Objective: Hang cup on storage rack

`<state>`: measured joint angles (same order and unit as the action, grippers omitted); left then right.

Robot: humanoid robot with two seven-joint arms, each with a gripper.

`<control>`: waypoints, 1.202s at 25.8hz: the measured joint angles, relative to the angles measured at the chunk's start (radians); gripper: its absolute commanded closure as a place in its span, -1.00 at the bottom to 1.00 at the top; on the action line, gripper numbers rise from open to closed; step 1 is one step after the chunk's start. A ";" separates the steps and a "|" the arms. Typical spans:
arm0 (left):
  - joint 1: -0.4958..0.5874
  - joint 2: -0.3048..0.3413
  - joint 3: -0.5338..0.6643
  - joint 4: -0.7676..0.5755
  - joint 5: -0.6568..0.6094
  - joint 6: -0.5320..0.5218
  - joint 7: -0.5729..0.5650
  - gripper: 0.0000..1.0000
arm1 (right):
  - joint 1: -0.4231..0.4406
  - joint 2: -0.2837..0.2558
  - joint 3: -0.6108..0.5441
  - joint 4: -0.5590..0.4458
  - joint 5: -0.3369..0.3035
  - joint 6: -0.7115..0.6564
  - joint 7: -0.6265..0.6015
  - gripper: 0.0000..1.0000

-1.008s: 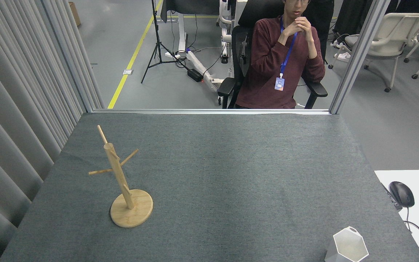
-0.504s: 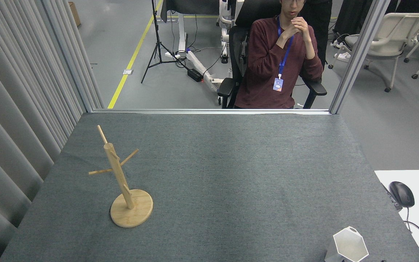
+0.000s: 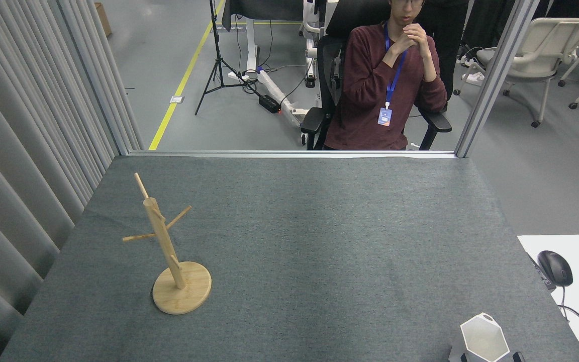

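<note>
The cup (image 3: pixel 484 340), white and faceted with a hexagonal rim, stands upright at the table's near right corner, partly cut off by the bottom edge, its small handle tab pointing away from me. Two dark fingertips (image 3: pixel 518 356) of my right gripper (image 3: pixel 490 357) poke up at the bottom edge, one on each side of the cup, standing apart; I cannot tell whether they touch it. The storage rack (image 3: pixel 165 246), a light wooden mug tree on a round disc base, stands at the left of the grey table (image 3: pixel 319 241) with its pegs bare. My left gripper is out of view.
A person (image 3: pixel 387 85) sits in a chair just behind the table's far edge. Grey curtains (image 3: pixel 23 151) run along the left side. A white desk (image 3: pixel 578 271) with a mouse (image 3: pixel 555 267) and cables adjoins the right edge.
The dark fingertips of my right gripper have come into view beside the cup. The cup and rack have not moved. The seated person shifted slightly.
</note>
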<state>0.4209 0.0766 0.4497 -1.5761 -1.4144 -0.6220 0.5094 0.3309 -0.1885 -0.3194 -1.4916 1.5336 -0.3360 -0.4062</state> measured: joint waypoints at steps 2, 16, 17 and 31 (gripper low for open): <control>0.001 0.001 0.002 -0.001 0.000 0.000 0.000 -1.00 | -0.010 0.002 0.009 0.006 0.008 0.001 0.000 -0.98; 0.004 0.003 0.005 -0.005 0.001 -0.001 0.004 -0.99 | -0.059 0.006 0.018 0.058 0.015 0.005 0.002 -0.98; 0.004 0.003 0.005 -0.005 0.002 -0.001 0.004 -0.99 | -0.061 0.005 0.018 0.059 0.014 0.005 0.001 -0.98; 0.004 0.003 0.006 -0.011 0.001 -0.004 0.004 -1.00 | -0.124 0.009 0.019 0.159 0.017 0.021 -0.005 -0.76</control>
<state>0.4249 0.0798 0.4556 -1.5875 -1.4131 -0.6262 0.5130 0.2070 -0.1797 -0.3008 -1.3325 1.5505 -0.3154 -0.4112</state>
